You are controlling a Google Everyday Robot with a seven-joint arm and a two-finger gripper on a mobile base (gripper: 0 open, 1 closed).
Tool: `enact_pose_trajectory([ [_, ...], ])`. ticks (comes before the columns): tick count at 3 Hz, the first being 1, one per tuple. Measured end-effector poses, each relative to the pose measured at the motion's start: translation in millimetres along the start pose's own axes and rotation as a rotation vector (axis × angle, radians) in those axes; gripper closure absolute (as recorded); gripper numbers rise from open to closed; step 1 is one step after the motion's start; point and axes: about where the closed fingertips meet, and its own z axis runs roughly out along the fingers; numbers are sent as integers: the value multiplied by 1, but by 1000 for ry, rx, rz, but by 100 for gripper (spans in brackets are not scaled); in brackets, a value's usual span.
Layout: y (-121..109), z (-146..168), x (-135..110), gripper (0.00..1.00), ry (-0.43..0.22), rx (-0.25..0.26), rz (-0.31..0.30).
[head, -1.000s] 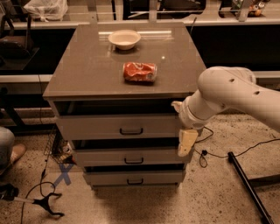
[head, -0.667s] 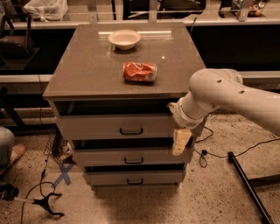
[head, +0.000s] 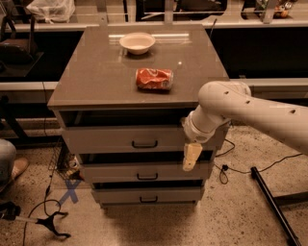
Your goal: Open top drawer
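Speckled floor (head: 231,211); pincer (head: 191,156) hangs at top drawer (head: 120,140) right end, grip unclear; red can (head: 154,79) label unreadable.

I see white bowl (head: 137,42) upper centre, red can (head: 154,79) below it, plastic bag (head: 50,8) upper left, blue tape X (head: 70,190) lower left, black pole (head: 271,202) lower right

Gripper (head: 191,156) hangs before the right end of the top drawer (head: 106,139), tip down over the gap above the middle drawer (head: 110,172). Left of gripper: drawer front bare as far as the bar handle (head: 144,143), open approach. Right of it: own arm (head: 250,113) fills the space. Below and right: cable (head: 226,173) and black pole (head: 272,204) on floor. Above: cabinet top (head: 96,81) overhangs, with can (head: 154,79) and bowl (head: 137,42) set well back.
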Motion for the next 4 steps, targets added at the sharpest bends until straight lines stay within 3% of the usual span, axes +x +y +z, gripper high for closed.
enact_pose_trajectory([
  [2,11,-12,18,49,-6,37,67],
  [4,9,-21,15,96,-6,37,67],
])
